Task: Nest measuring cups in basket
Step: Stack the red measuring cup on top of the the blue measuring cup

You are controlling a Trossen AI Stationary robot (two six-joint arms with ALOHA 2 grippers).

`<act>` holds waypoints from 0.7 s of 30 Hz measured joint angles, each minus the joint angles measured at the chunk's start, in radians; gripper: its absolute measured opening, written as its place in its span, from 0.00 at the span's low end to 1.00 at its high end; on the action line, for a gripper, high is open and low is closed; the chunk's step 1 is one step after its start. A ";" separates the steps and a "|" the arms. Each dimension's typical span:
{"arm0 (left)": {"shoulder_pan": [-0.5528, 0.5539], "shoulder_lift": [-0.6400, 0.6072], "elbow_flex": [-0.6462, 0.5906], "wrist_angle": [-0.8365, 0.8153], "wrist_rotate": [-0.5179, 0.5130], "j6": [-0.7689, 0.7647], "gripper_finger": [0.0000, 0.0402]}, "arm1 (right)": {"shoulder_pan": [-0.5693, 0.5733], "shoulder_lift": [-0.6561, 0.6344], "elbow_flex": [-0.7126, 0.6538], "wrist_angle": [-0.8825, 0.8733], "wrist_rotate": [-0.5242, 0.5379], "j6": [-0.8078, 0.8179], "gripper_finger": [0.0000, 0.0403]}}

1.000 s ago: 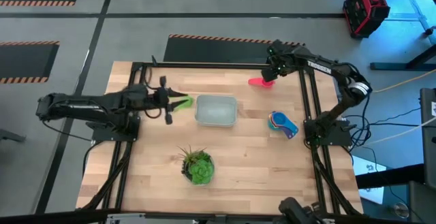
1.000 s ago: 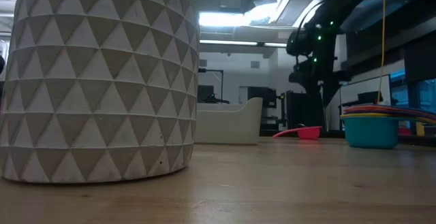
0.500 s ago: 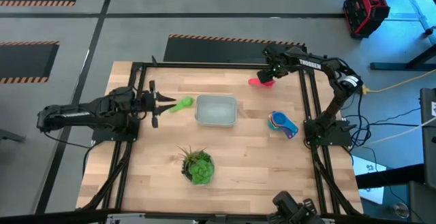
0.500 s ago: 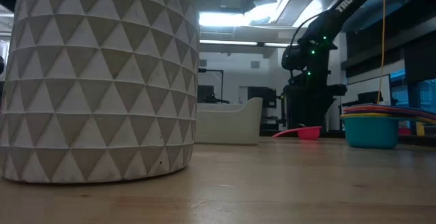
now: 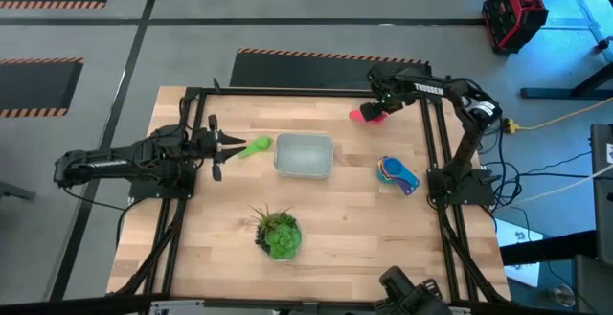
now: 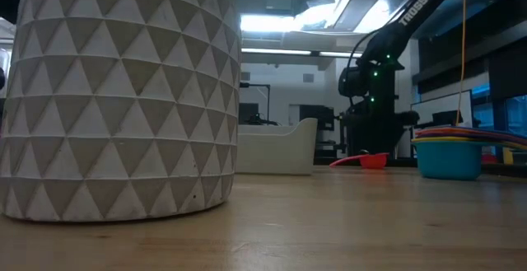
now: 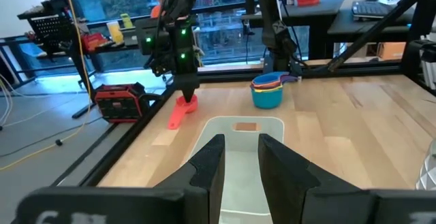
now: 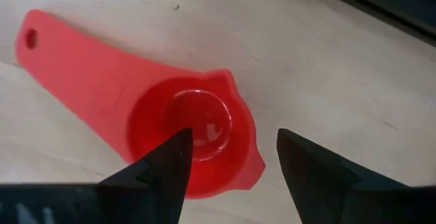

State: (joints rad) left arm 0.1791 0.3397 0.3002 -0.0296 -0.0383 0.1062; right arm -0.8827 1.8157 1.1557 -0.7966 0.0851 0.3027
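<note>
The left gripper (image 5: 222, 147) waits open beside a green cup (image 5: 255, 146), just left of the basket (image 5: 305, 155). At far right, the right gripper (image 8: 228, 163), fingers apart, is over the pink cup's rim to grasp it; the remaining cups (image 5: 397, 174) sit stacked right of the basket

Grey floor (image 5: 192, 9), hazard-striped mats (image 5: 38, 83), red toolbox (image 5: 514, 9).

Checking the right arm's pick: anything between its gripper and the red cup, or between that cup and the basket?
Nothing visible. The right gripper hangs open directly over the red cup, one finger over the bowl, the other past its rim. From the cup to the basket the high view shows only bare table; the stacked cups sit off to the side.
</note>
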 joint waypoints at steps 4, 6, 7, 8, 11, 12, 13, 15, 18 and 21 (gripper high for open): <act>0.000 0.000 0.000 0.000 0.000 0.000 0.21 | 0.000 0.011 0.000 0.000 0.000 -0.020 0.54; 0.000 0.000 0.000 0.000 0.000 0.000 0.21 | 0.000 0.012 0.000 0.000 0.000 -0.020 0.53; 0.000 0.000 0.000 0.000 0.000 0.000 0.21 | 0.000 0.012 0.000 0.000 0.000 -0.020 0.52; 0.000 0.000 0.000 0.000 0.000 0.000 0.21 | 0.000 0.012 0.000 0.000 0.000 -0.020 0.50; 0.000 0.000 0.000 -0.001 0.000 0.000 0.21 | -0.001 0.012 0.000 0.000 0.000 -0.020 0.43; 0.000 0.000 0.000 -0.001 0.000 0.000 0.21 | -0.001 0.012 0.000 0.000 0.000 -0.020 0.41; 0.000 0.000 0.000 -0.001 0.000 0.000 0.21 | -0.001 0.012 0.000 -0.001 0.000 -0.019 0.38; 0.000 0.000 0.000 -0.001 0.000 0.000 0.21 | -0.002 0.012 0.000 0.000 0.000 -0.019 0.31; 0.000 0.000 0.000 -0.001 0.000 0.000 0.21 | -0.002 0.012 0.000 0.000 0.000 -0.020 0.22; 0.000 0.000 0.000 -0.002 0.000 0.000 0.21 | -0.002 0.012 0.000 -0.001 0.000 -0.021 0.13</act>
State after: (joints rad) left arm 0.1791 0.3397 0.3004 -0.0311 -0.0387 0.1066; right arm -0.8852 1.8275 1.1557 -0.7971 0.0847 0.2813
